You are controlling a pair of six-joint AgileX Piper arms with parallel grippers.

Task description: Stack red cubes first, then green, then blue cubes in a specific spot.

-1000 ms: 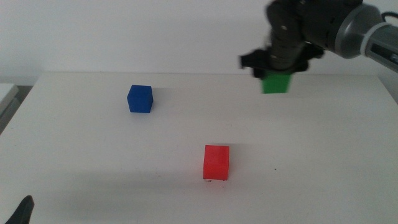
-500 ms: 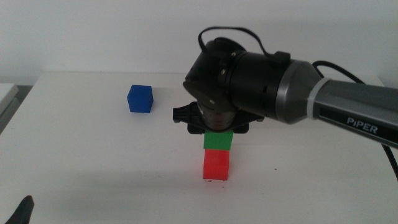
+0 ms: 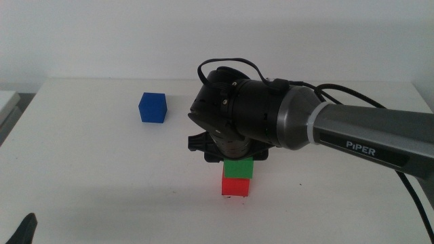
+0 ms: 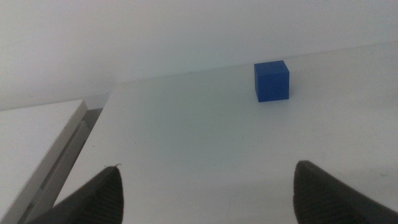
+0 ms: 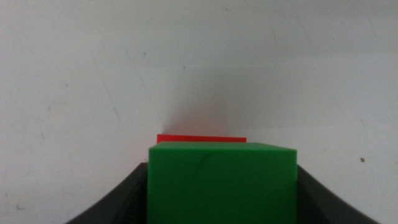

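green cube in right claw

The red cube stood upright on the white surface, near its front middle. The green cube sat squarely on top of it, faces roughly aligned, clamped between the right gripper jaws. The dark-blue cube rested alone, well apart, toward the far left.

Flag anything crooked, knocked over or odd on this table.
Nothing stands out. The right claw holds the matte green cube squarely on the matte red cube; the dark-blue cube sits upright, apart. The left claw waits, open.
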